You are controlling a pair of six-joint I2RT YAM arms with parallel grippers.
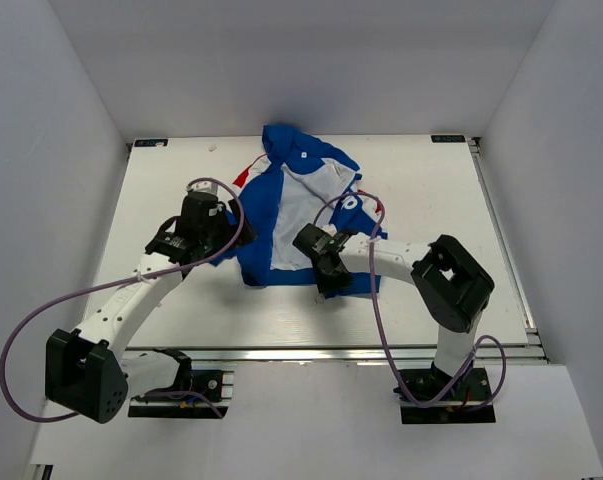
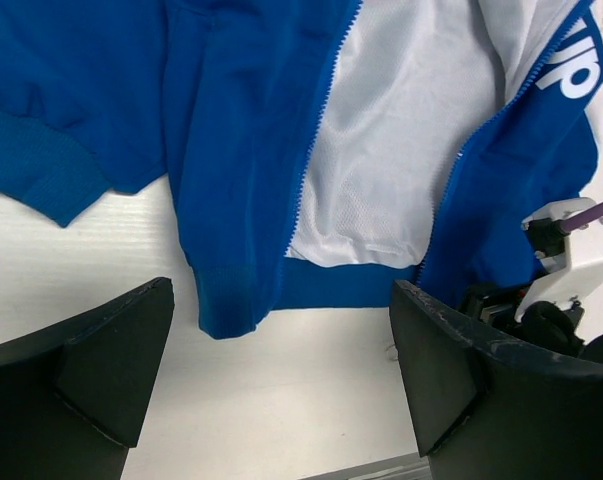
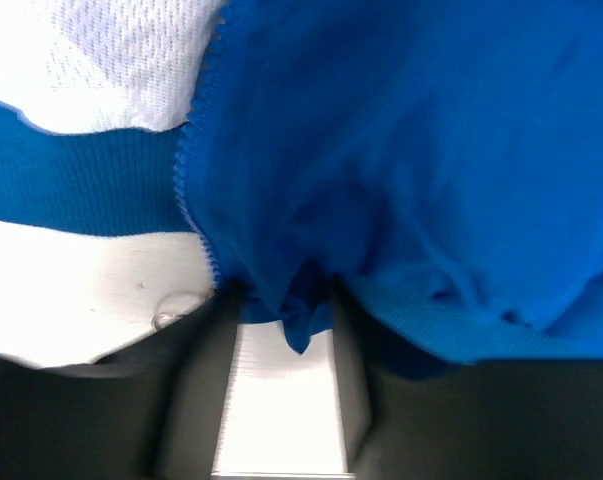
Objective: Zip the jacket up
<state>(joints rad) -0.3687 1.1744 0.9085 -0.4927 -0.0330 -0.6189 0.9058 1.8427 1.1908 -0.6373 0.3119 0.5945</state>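
The only writing that can be read is white lettering (image 2: 571,68) on a blue panel of the jacket (image 2: 231,150), seen from the left wrist. It lies ahead of the left gripper (image 2: 279,335), past the finger (image 2: 461,370) on the right of that view and off toward the far right. It runs slanted and is cut by the jacket's open zipper edge, so only "up" shows. From above, a white print (image 1: 349,203) sits on the jacket just ahead of the right gripper (image 1: 328,268), too small to make out. Two small dark labels (image 1: 149,142) at the far corners of the table (image 1: 421,300), well beyond both grippers, are likewise too small to read.
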